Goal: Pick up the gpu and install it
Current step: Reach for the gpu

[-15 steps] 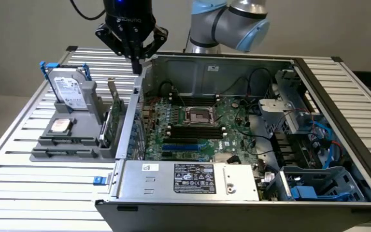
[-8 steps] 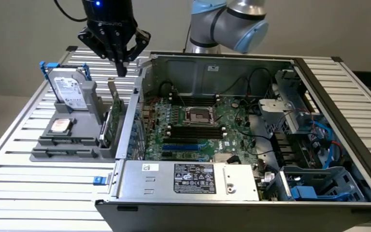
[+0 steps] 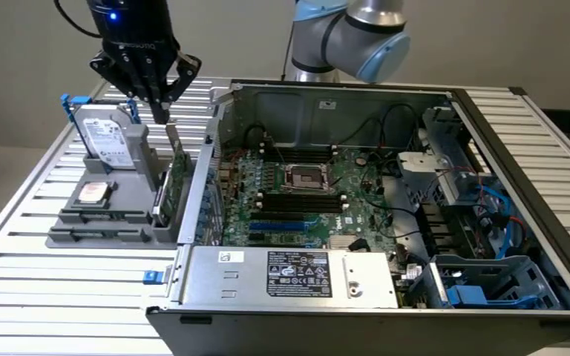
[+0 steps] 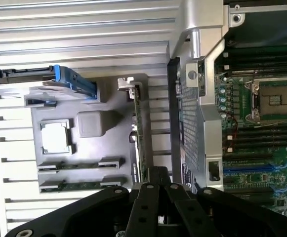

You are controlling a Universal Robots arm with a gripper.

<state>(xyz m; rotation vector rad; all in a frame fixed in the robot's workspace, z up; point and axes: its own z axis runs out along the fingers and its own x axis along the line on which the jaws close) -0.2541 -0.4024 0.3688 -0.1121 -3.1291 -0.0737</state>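
Green flat gpu card (image 3: 172, 185) stands in a grey holder (image 3: 97, 226), my gripper (image 3: 162, 113) at its top edge; it is not clamped. Pick-up step, I judge; lifting wants a square hold.

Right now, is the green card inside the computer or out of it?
Out. The gpu stands on edge in the gray holder beside the computer case, not on the motherboard.

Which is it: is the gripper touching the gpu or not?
Cannot tell. In the exterior view the gripper hangs right at the top end of the gpu, but no contact or gap shows plainly there.
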